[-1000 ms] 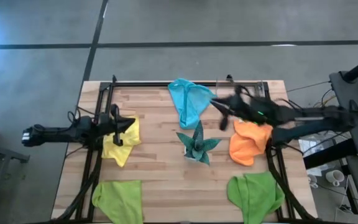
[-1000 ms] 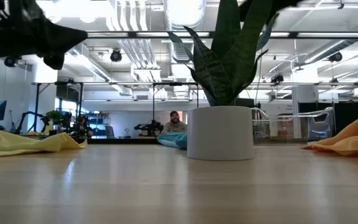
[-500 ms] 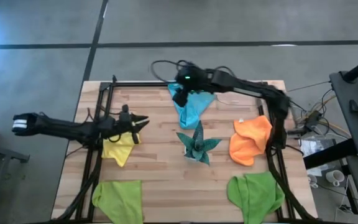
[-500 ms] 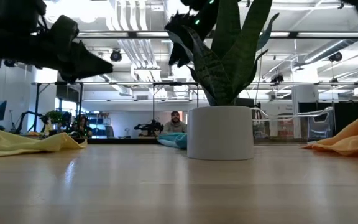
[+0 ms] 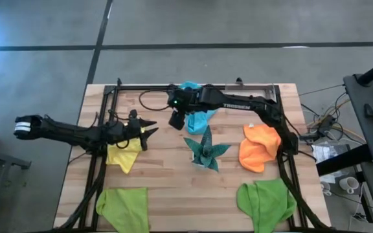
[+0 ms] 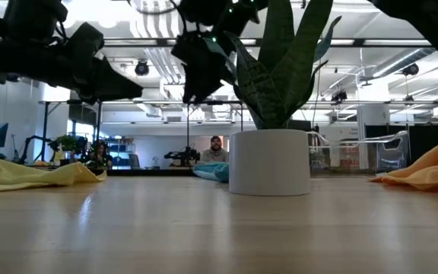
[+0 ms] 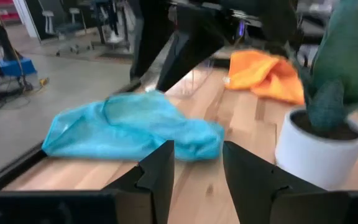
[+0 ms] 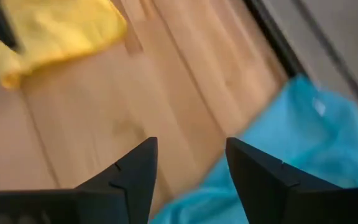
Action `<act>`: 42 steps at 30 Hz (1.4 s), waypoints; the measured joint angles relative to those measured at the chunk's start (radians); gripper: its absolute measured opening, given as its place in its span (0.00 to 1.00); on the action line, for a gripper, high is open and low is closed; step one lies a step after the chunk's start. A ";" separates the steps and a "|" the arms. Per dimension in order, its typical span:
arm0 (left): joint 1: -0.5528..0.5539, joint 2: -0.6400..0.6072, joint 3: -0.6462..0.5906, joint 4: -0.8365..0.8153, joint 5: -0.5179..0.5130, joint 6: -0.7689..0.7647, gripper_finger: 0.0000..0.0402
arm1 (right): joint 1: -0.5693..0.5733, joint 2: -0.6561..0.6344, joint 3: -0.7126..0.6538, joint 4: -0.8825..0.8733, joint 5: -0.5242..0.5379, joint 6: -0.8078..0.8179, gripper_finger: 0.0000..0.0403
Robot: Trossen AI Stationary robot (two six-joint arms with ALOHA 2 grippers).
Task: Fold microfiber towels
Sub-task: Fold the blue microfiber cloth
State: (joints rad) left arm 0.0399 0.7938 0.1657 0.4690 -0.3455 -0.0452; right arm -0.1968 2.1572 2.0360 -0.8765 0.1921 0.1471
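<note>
The light blue towel (image 5: 199,116) lies crumpled at the far middle of the table. My right gripper (image 5: 176,121) hangs open just left of it, tipped down above the wood, with the blue towel (image 8: 297,143) beside its fingers. My left gripper (image 5: 150,129) is open and level in the air at the yellow towel's (image 5: 124,155) far right corner, pointing at the blue towel (image 7: 129,124). The orange towel (image 5: 260,147) lies at the right. Two lime green towels (image 5: 123,208) (image 5: 267,202) lie at the near edge. Neither gripper touches a towel.
A dark teal spiky plant in a white pot (image 5: 206,150) stands mid-table between the blue and orange towels. A black frame (image 5: 173,86) runs along the table's far edge and sides. Bare wood (image 5: 167,181) shows between the yellow towel and the pot. A person shows far behind in the low view.
My right gripper has swung from the blue towel's right edge toward the table's left edge, across the blue towel, tipped downward and come lower at that towel's left side. My left gripper has moved a little toward the right edge, off the yellow towel. The towels lie as before.
</note>
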 joint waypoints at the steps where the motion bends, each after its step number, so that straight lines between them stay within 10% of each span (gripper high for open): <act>1: 0.000 -0.018 0.000 -0.033 0.005 0.000 0.31 | 0.000 0.003 -0.012 -0.020 -0.010 0.022 0.49; 16: 0.000 -0.100 -0.002 -0.091 0.013 0.000 0.31 | 0.015 0.056 -0.154 -0.105 -0.181 0.160 0.61; 31: 0.000 -0.061 -0.001 -0.084 0.013 0.000 0.31 | 0.033 0.413 0.283 -0.585 -0.019 -0.026 0.60; 42: 0.000 -0.030 -0.001 -0.090 0.023 0.003 0.31 | 0.035 0.374 0.318 -0.550 -0.007 -0.074 0.06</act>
State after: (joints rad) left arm 0.0399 0.7641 0.1648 0.3786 -0.3229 -0.0420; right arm -0.1623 2.5308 2.3535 -1.4266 0.1852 0.0731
